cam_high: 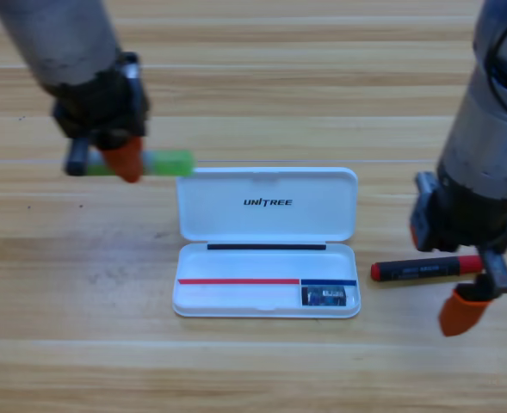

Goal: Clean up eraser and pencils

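Note:
My left gripper is left of the case's lid and shut on the light green pencil, which lies level and points right toward the lid's corner. The black pencil with red ends lies on the table right of the white case. My right gripper hangs over that pencil's right end, one orange finger showing just below it. The eraser, a small dark block with a pale label, sits in the right end of the open case.
The case's lid lies open and flat toward the back, marked UNITREE. Both grey arms come in from the top corners. Bare wooden table surrounds the case.

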Robot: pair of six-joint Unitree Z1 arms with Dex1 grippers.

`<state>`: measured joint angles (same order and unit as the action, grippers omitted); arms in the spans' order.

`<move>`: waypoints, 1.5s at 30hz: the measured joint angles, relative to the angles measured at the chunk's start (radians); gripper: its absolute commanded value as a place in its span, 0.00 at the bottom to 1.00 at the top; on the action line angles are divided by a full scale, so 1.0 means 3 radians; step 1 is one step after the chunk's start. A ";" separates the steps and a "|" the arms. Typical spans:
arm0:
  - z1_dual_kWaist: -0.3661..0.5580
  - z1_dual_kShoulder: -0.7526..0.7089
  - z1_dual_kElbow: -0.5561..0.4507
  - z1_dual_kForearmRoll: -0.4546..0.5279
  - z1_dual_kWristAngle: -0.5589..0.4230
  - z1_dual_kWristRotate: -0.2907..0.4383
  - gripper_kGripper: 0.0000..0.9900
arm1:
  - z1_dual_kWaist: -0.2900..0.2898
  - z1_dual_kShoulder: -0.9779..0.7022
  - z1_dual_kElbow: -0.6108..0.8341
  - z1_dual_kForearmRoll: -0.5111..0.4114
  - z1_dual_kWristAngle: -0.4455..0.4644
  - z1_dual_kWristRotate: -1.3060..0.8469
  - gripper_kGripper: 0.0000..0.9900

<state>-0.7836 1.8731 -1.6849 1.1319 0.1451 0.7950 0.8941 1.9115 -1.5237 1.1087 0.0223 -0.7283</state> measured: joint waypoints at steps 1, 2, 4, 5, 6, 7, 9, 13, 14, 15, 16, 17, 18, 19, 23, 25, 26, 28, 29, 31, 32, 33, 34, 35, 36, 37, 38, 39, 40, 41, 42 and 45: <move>-0.0056 0.0048 -0.0061 0.0009 -0.0010 -0.0057 0.00 | -0.0036 0.0001 0.0029 -0.0020 -0.0005 -0.0057 1.00; -0.0101 0.0105 -0.0119 0.0011 -0.0019 -0.0093 0.00 | -0.0078 0.0006 0.0055 -0.0055 -0.0019 -0.0135 1.00; -0.0189 0.0233 -0.0209 0.0013 -0.0046 -0.0143 0.00 | -0.0176 0.0035 0.0091 -0.0157 -0.0078 -0.0296 1.00; -0.0225 0.0298 -0.0242 0.0013 -0.0065 -0.0174 0.00 | -0.0223 0.0066 0.0099 -0.0203 -0.0100 -0.0348 1.00; -0.0261 0.0370 -0.0275 0.0013 -0.0089 -0.0218 0.00 | -0.0276 0.0127 0.0099 -0.0236 -0.0116 -0.0413 1.00; -0.0293 0.0436 -0.0313 0.0014 -0.0110 -0.0252 0.00 | -0.0325 0.0178 0.0101 -0.0288 -0.0124 -0.0459 1.00; -0.0344 0.0554 -0.0374 0.0014 -0.0138 -0.0310 0.00 | -0.0399 0.0304 0.0100 -0.0404 -0.0139 -0.0550 0.99; -0.0394 0.0728 -0.0454 0.0014 -0.0161 -0.0402 0.00 | -0.0505 0.0535 0.0094 -0.0484 -0.0147 -0.0683 0.95; -0.0403 0.0769 -0.0477 0.0014 -0.0164 -0.0410 0.00 | -0.0518 0.0583 0.0086 -0.0487 -0.0147 -0.0712 0.94; -0.0413 0.0810 -0.0493 0.0014 -0.0165 -0.0420 0.00 | -0.0528 0.0628 0.0073 -0.0488 -0.0147 -0.0729 0.92; -0.0420 0.0843 -0.0507 0.0014 -0.0166 -0.0433 0.00 | -0.0535 0.0660 0.0065 -0.0492 -0.0147 -0.0737 0.90; -0.0424 0.0880 -0.0521 0.0014 -0.0170 -0.0453 0.00 | -0.0540 0.0678 0.0052 -0.0493 -0.0147 -0.0746 0.89; -0.0425 0.0914 -0.0528 0.0014 -0.0176 -0.0473 0.00 | -0.0545 0.0693 0.0042 -0.0494 -0.0147 -0.0758 0.86; -0.0425 0.0943 -0.0532 0.0014 -0.0179 -0.0494 0.00 | -0.0550 0.0704 0.0035 -0.0495 -0.0147 -0.0772 0.83; -0.0427 0.1051 -0.0541 0.0014 -0.0209 -0.0552 0.00 | -0.0560 0.0770 0.0010 -0.0510 -0.0147 -0.0809 0.82; -0.0427 0.1090 -0.0541 0.0014 -0.0234 -0.0552 0.00 | -0.0563 0.0778 -0.0008 -0.0516 -0.0147 -0.0822 0.73; -0.0427 0.1102 -0.0541 0.0014 -0.0250 -0.0554 0.00 | -0.0564 0.0778 -0.0015 -0.0520 -0.0147 -0.0826 0.68; -0.0427 0.1113 -0.0541 0.0014 -0.0271 -0.0565 0.00 | -0.0571 0.0778 -0.0026 -0.0530 -0.0147 -0.0843 0.53; -0.0427 0.1117 -0.0541 0.0014 -0.0275 -0.0570 0.00 | -0.0575 0.0778 -0.0027 -0.0533 -0.0147 -0.0854 0.44; -0.0427 0.1121 -0.0540 0.0014 -0.0288 -0.0587 0.00 | -0.0587 0.0781 -0.0027 -0.0546 -0.0147 -0.0867 0.27; -0.0428 0.1122 -0.0540 0.0014 -0.0296 -0.0596 0.00 | -0.0592 0.0782 -0.0027 -0.0558 -0.0147 -0.0867 0.19; -0.0428 0.1123 -0.0540 0.0014 -0.0316 -0.0606 0.00 | -0.0599 0.0783 -0.0027 -0.0579 -0.0147 -0.0868 0.14; -0.0428 0.1123 -0.0540 0.0014 -0.0336 -0.0615 0.00 | -0.0606 0.0785 -0.0027 -0.0602 -0.0147 -0.0868 0.08; -0.0428 0.1123 -0.0540 0.0014 -0.0352 -0.0620 0.00 | -0.0611 0.0785 -0.0027 -0.0616 -0.0147 -0.0869 0.01; -0.0428 0.1123 -0.0540 0.0014 -0.0369 -0.0626 0.00 | -0.0616 0.0785 -0.0027 -0.0621 -0.0147 -0.0871 0.00; -0.0428 0.1123 -0.0540 0.0014 -0.0384 -0.0629 0.00 | -0.0620 0.0785 -0.0029 -0.0621 -0.0147 -0.0874 0.00; -0.0428 0.1123 -0.0539 0.0014 -0.0399 -0.0632 0.00 | -0.0622 0.0785 -0.0031 -0.0621 -0.0147 -0.0875 0.00; -0.0428 0.1123 -0.0537 0.0014 -0.0421 -0.0636 0.00 | -0.0622 0.0785 -0.0031 -0.0621 -0.0147 -0.0875 0.00; -0.0428 0.1123 -0.0533 0.0014 -0.0434 -0.0637 0.00 | -0.0623 0.0785 -0.0032 -0.0621 -0.0147 -0.0875 0.00; -0.0428 0.1123 -0.0525 0.0014 -0.0445 -0.0637 0.00 | -0.0623 0.0785 -0.0032 -0.0621 -0.0147 -0.0875 0.00; -0.0428 0.1123 -0.0516 0.0014 -0.0459 -0.0637 0.00 | -0.0624 0.0785 -0.0033 -0.0621 -0.0147 -0.0875 0.00; -0.0428 0.1123 -0.0499 0.0011 -0.0479 -0.0637 0.00 | -0.0625 0.0785 -0.0033 -0.0621 -0.0144 -0.0875 0.00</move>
<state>-0.9121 2.2099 -1.8345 1.1353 0.0014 0.6040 0.7068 2.1471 -1.5334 0.9223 -0.0208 -0.9907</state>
